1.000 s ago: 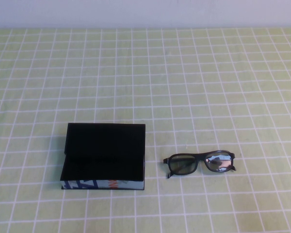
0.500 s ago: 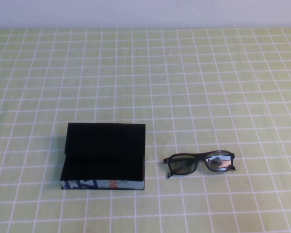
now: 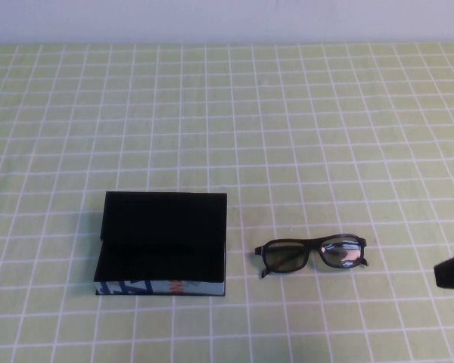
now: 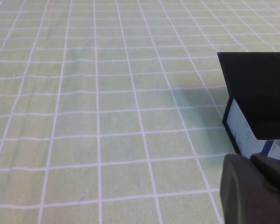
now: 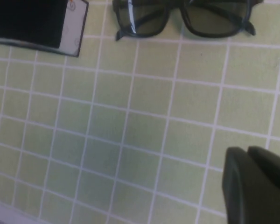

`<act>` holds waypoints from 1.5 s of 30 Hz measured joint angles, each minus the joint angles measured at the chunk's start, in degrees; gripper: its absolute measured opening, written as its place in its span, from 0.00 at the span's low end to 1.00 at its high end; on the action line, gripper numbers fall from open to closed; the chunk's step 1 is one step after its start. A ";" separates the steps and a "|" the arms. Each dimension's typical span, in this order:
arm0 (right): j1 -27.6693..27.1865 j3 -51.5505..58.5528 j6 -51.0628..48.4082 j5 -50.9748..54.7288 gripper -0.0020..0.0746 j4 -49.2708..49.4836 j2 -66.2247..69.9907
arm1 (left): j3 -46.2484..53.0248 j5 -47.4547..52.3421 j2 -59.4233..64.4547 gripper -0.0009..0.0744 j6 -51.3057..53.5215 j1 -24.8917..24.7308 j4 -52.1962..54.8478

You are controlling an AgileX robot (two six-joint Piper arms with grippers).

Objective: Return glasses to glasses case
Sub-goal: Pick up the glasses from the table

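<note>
The black glasses case (image 3: pixel 163 243) lies front left on the checked cloth with its lid raised and its patterned side facing front. The black glasses (image 3: pixel 312 253) lie on the cloth just right of it, lenses reflective, apart from the case. My right gripper (image 3: pixel 452 272) pokes in at the right edge, right of the glasses, shut and empty. In the right wrist view the gripper (image 5: pixel 247 151) is well short of the glasses (image 5: pixel 184 16) and the case (image 5: pixel 32 21). My left gripper (image 4: pixel 249 159) is shut and empty, near the case's (image 4: pixel 256 93) left end.
A green cloth with a white grid (image 3: pixel 287 136) covers the whole table. A pale wall (image 3: pixel 227 19) runs along the far edge.
My right gripper has come into the high view at the right edge. The glasses, the case and the left arm have not moved.
</note>
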 joint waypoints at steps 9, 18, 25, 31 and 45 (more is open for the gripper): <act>13.59 -21.15 -14.84 1.37 0.00 -5.55 24.27 | 0.00 0.00 0.00 0.01 0.00 0.00 0.00; 20.46 -38.17 -28.24 8.00 0.01 -14.51 41.13 | 0.00 0.00 0.00 0.01 0.00 0.00 0.00; 21.71 -42.47 -39.87 9.53 0.22 -16.50 48.43 | 0.00 0.00 0.00 0.01 0.00 0.00 0.00; 21.95 -43.66 -49.40 6.57 0.57 -20.62 50.58 | 0.00 0.00 0.00 0.01 0.00 0.00 0.00; 22.75 -43.94 -54.42 3.19 0.68 -21.93 53.65 | 0.00 0.00 0.00 0.01 0.00 0.00 0.00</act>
